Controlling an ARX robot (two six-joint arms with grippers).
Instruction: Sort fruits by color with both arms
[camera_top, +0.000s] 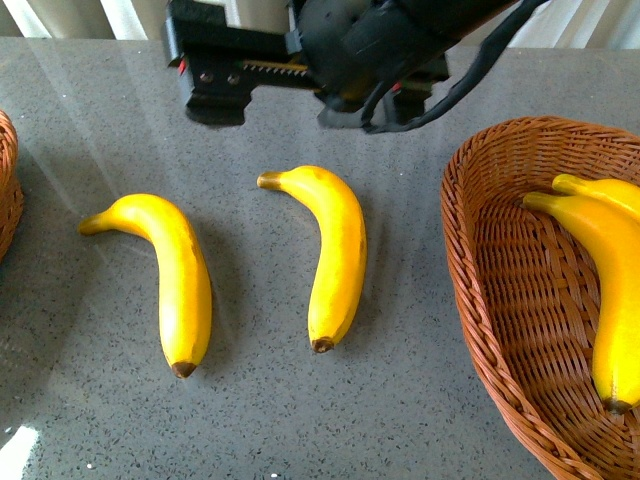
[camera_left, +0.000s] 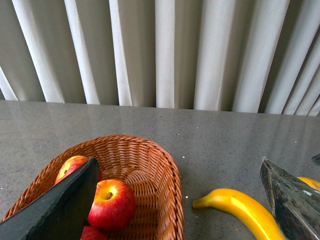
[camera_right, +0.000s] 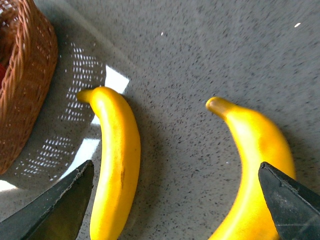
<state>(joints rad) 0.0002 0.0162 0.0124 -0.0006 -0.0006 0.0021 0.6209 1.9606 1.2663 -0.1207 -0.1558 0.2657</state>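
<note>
Two yellow bananas lie side by side on the grey table, one on the left (camera_top: 170, 285) and one in the middle (camera_top: 335, 255). My right arm (camera_top: 330, 50) hangs over the table's far side. In the right wrist view its gripper (camera_right: 175, 165) is open above both bananas (camera_right: 117, 160) (camera_right: 255, 150), holding nothing. My left gripper (camera_left: 177, 162) is open and empty over the rim of a wicker basket (camera_left: 165, 185). That basket holds red apples (camera_left: 111, 204) (camera_left: 72, 167). The left banana (camera_left: 245, 210) lies beside it.
A wicker basket (camera_top: 500, 300) at the right holds two more bananas (camera_top: 610, 290) (camera_top: 600, 190). The left basket's edge (camera_top: 8, 180) shows at the left border, and also in the right wrist view (camera_right: 25, 75). White curtains (camera_left: 165, 50) hang behind the table.
</note>
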